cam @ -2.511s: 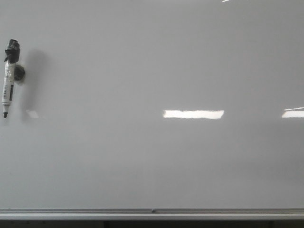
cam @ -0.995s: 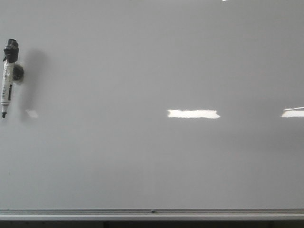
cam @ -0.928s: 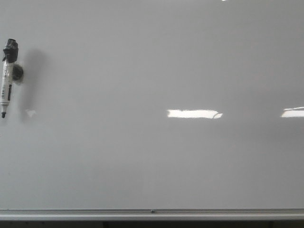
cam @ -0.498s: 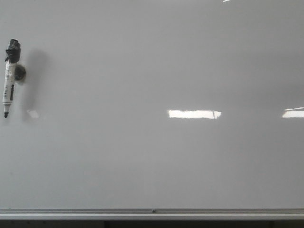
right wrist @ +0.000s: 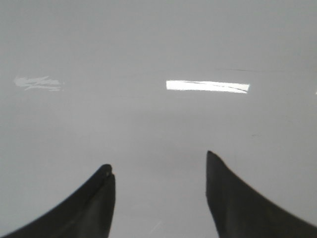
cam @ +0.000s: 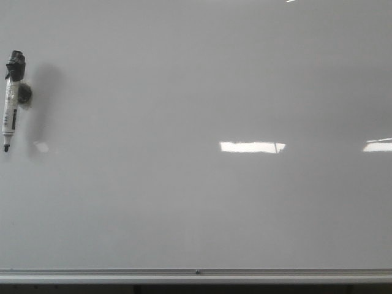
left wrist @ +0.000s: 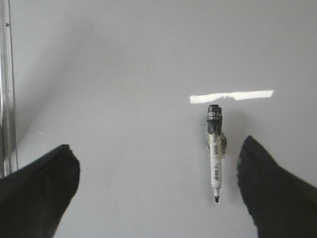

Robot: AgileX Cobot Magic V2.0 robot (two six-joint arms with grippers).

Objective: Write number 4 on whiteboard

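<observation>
The whiteboard point(cam: 196, 208) is glossy pale grey-white with a silver rim, and at the frame's left edge hangs a white-barrelled marker point(cam: 10, 104) (black cap, black tip, small dark label).

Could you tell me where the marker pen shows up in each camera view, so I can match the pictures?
Front view: the marker hangs on the whiteboard at the far left edge, tip down.
Left wrist view: the marker lies ahead of the open left gripper, nearer one finger.
Right wrist view: not in it.
Shared landmark: the bright rectangular reflection.
</observation>
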